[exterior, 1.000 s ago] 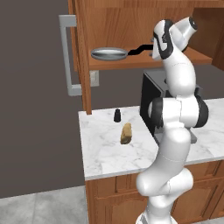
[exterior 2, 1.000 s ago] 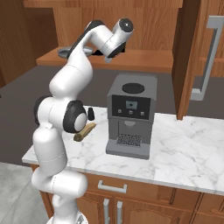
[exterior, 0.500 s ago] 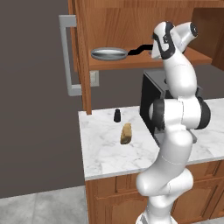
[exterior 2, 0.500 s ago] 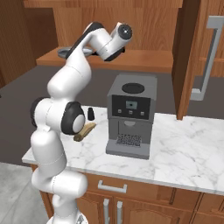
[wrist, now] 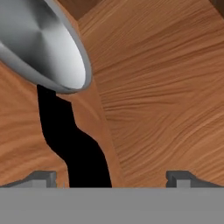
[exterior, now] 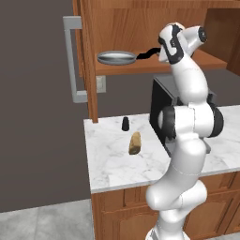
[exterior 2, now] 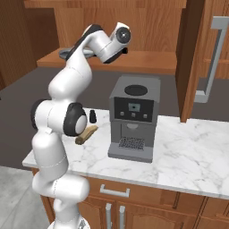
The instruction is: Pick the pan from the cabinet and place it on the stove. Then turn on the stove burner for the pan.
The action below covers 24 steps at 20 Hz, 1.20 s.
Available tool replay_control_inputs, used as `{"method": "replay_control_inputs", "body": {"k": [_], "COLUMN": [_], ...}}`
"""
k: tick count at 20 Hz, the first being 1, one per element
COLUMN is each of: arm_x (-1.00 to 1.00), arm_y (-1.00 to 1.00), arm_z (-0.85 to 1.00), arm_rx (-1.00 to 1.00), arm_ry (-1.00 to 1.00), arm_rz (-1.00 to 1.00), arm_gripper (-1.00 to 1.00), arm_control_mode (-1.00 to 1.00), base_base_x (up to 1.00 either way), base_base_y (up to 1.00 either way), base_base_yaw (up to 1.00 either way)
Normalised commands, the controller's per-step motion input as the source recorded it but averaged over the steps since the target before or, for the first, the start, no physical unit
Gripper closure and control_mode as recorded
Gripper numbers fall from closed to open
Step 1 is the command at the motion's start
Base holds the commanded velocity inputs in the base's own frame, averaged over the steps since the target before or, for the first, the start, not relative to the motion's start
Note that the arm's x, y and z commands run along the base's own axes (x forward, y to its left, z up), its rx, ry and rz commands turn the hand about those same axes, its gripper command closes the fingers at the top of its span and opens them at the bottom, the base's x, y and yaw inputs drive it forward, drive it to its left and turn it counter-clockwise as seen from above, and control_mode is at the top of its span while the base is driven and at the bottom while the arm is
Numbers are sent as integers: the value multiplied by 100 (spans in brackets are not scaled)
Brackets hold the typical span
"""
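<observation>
The pan (exterior: 116,58) sits on the open shelf of the cabinet (exterior: 140,28), toward the shelf's left end, its black handle pointing right toward the robot's raised hand. The gripper (wrist: 111,176) is up at shelf height, jaws spread wide and holding nothing; in the hand view the handle runs down between the two fingertips, nearer one of them. The cabinet door (exterior: 84,56) stands open at the left. Below, on the marble counter (exterior: 112,159), a small dark shaker (exterior: 125,123) and a bread roll (exterior: 135,143) lie left of the grey coffee machine (exterior 2: 133,117).
</observation>
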Motion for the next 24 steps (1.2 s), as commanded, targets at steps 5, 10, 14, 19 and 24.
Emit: {"method": "replay_control_inputs", "body": {"k": [5, 10, 14, 19, 24], "arm_x": [53, 38, 5, -3, -9], "arm_y": [13, 4, 0, -10, -17], "arm_z": [-23, -21, -26, -17, -23], "arm_rx": [-3, -2, -1, 0, 0], "arm_ry": [0, 4, 23, 22, 14], "arm_rz": [-3, -1, -2, -2, 0], "arm_gripper": [-100, -100, -100, -100, -100], "arm_control_mode": [-100, -100, -100, -100, -100], "base_base_x": [0, 0, 0, 0, 0], "base_base_y": [0, 0, 0, 0, 0], "base_base_yaw": [0, 0, 0, 0, 0]}}
